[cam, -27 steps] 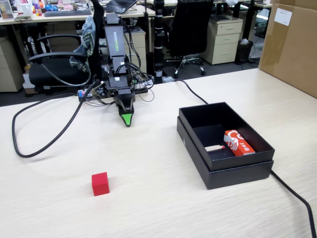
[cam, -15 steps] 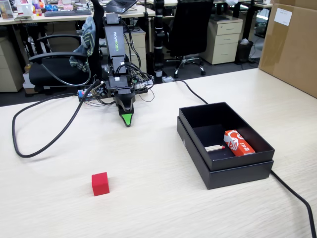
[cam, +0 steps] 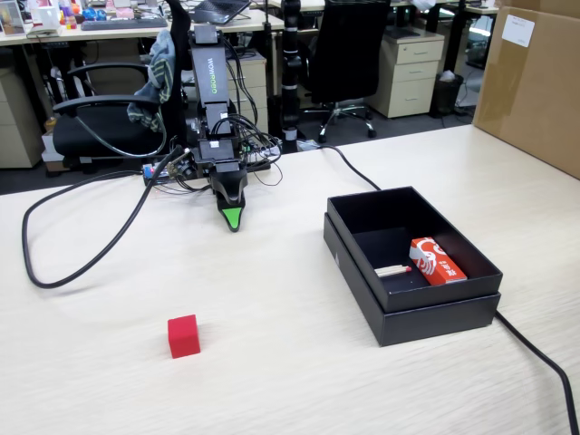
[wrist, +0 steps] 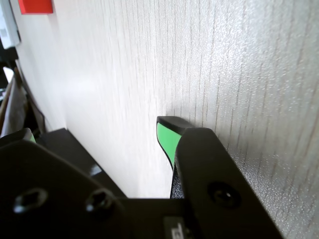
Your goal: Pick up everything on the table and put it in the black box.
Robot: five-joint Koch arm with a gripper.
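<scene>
Fixed view: nothing has moved since the earlier frames; the gripper rests tip-down on the table, fingers apparently open, so the pick has not begun. The cube lies at its 6 o'clock, the box at 4 o'clock. The arm's green lettering reads WOWROBO. Wrist view: the cube shows at 11 o'clock.

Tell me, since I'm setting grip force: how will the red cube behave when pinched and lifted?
The red cube looks rigid with flat, parallel faces, so it probably pinches squarely without rolling. Its matte surface suggests little slipping. Being small, it is likely light and may skid across the smooth table if nudged off-centre.
</scene>
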